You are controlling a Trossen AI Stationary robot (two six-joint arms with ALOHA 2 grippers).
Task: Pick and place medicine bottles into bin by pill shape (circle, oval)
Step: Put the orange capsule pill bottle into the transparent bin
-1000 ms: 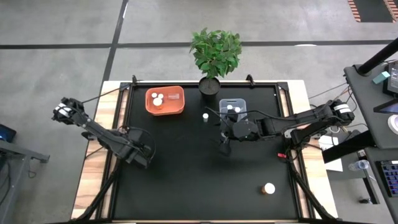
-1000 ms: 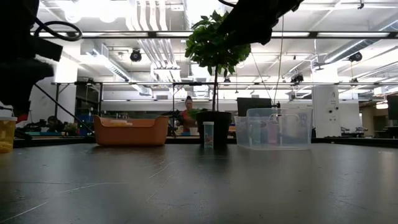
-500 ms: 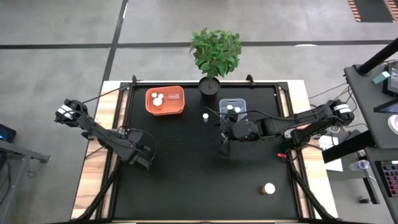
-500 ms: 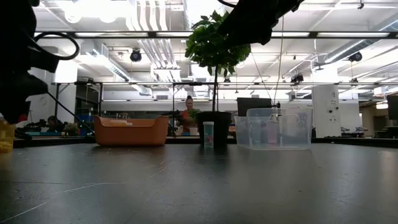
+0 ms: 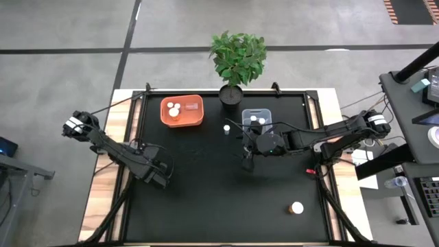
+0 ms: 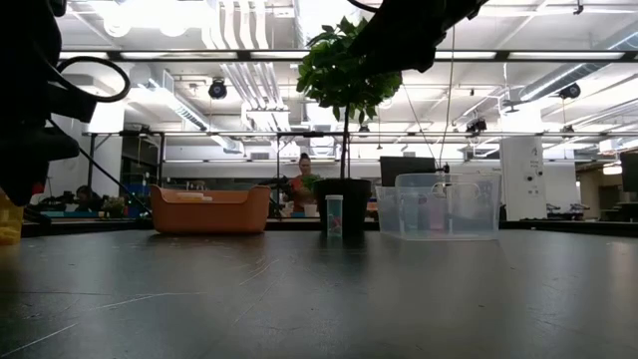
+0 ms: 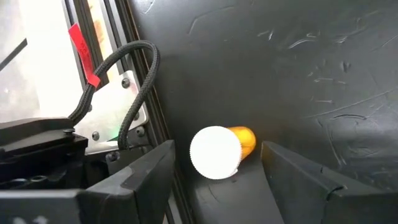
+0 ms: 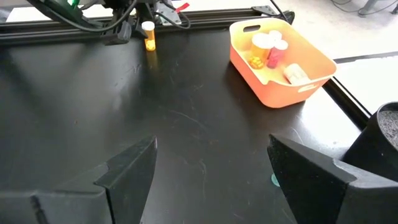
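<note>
Down by the left gripper (image 7: 211,186), an amber pill bottle (image 7: 221,149) with a ribbed white cap stands upright between the spread fingers (image 7: 134,180), untouched, near the counter's (image 5: 206,199) left rail. Scuffed matte black covers the counter, under a bright lab ceiling of pipes. Molded orange bin (image 5: 182,111) and clear bin (image 5: 256,120) hold small bottles; another bottle (image 5: 226,128) stands between them, one more (image 5: 295,207) well apart. Mid-counter, the right gripper (image 8: 211,180) hangs wide open, empty.
</note>
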